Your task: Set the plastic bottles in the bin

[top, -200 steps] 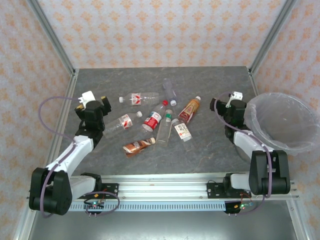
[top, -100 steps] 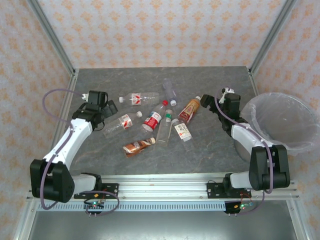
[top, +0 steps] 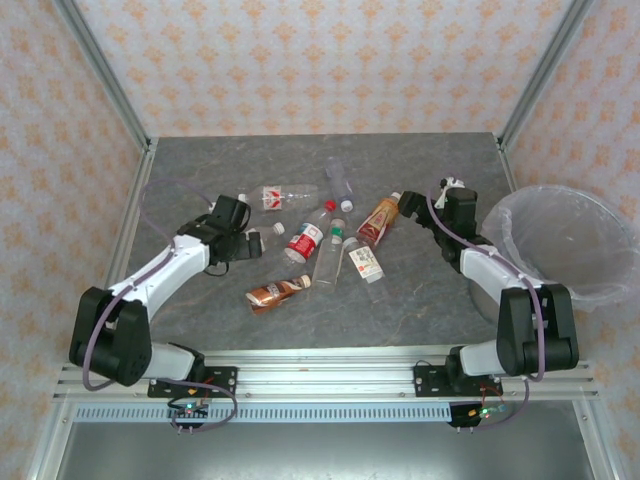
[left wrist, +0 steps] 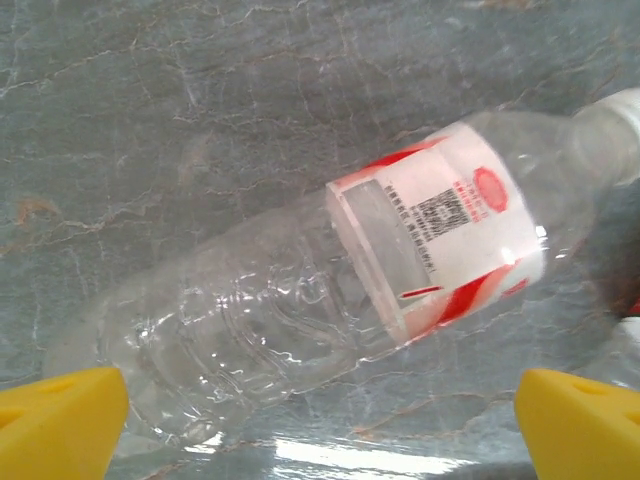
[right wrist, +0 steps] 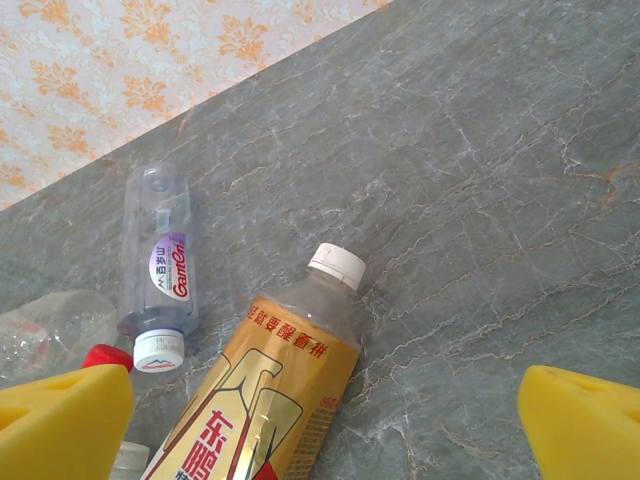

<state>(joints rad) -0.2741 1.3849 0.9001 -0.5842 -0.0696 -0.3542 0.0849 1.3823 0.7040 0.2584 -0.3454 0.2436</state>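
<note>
- The table (top: pixel 420 300) holds the whole job. Every bottle I can count, eight of them, lies on its grey stone-look top.
- The bin (top: pixel 590 288) stands at the right edge, just beside the right arm. Through its rim I make out only the thin liner bag and no bottle, so I'd say nothing has gone in yet.
- The plastic bottles (top: pixel 328 262) are scattered on their sides mid-table, some touching one another and all well apart from the bin. All eight are left to do.
- The left gripper (left wrist: pixel 320 422) is low over the leftmost bottle with its yellow fingers spread wide, one either side. It grips nothing. I'd judge it is about to close for the first pick.
- The right gripper (right wrist: pixel 325 422) is also wide open and holding nothing, poised near the right end of the cluster.
- The red-and-white-labelled bottle (left wrist: pixel 440 240) lies flat and slantwise between the left fingers.
- The orange-labelled bottle (right wrist: pixel 270 390) lies flat under the right wrist, its white cap pointing away, nearer one finger than the other.
</note>
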